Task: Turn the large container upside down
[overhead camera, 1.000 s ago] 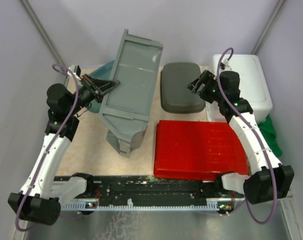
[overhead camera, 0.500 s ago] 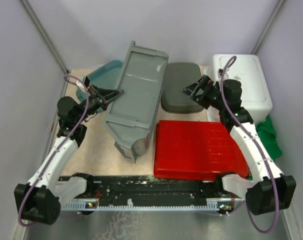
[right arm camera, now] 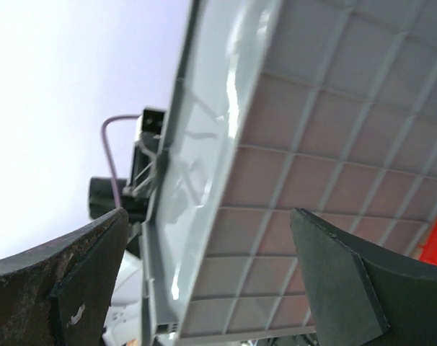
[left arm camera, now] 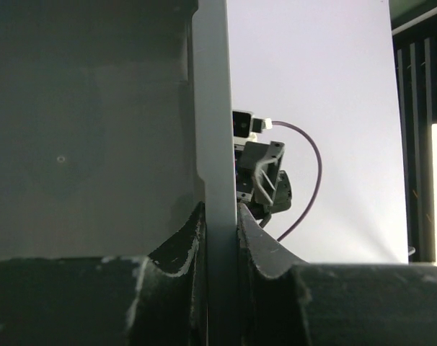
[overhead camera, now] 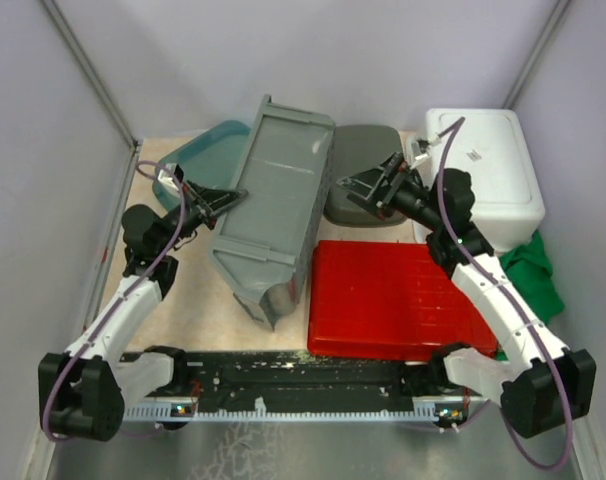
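The large grey container (overhead camera: 273,200) stands tilted in the middle of the table, its near end down by the red lid and its far end raised. My left gripper (overhead camera: 223,195) is shut on its left rim; in the left wrist view the pale rim (left arm camera: 211,108) runs straight down between the closed jaws of that gripper (left arm camera: 220,213). My right gripper (overhead camera: 368,185) is open just off the container's right side. The right wrist view shows the container's grid-ribbed underside (right arm camera: 298,144) in front of the wide-open gripper (right arm camera: 210,216), apart from both fingers.
A teal tub (overhead camera: 208,150) lies behind the left gripper. A dark grey lid (overhead camera: 368,145) sits right of the container, a white box (overhead camera: 488,160) at back right, a red lid (overhead camera: 393,300) at front right and a green cloth (overhead camera: 533,275) at the right edge.
The container has come lower with the left gripper still on its rim. The right gripper has opened wider and moved left to the container's side.
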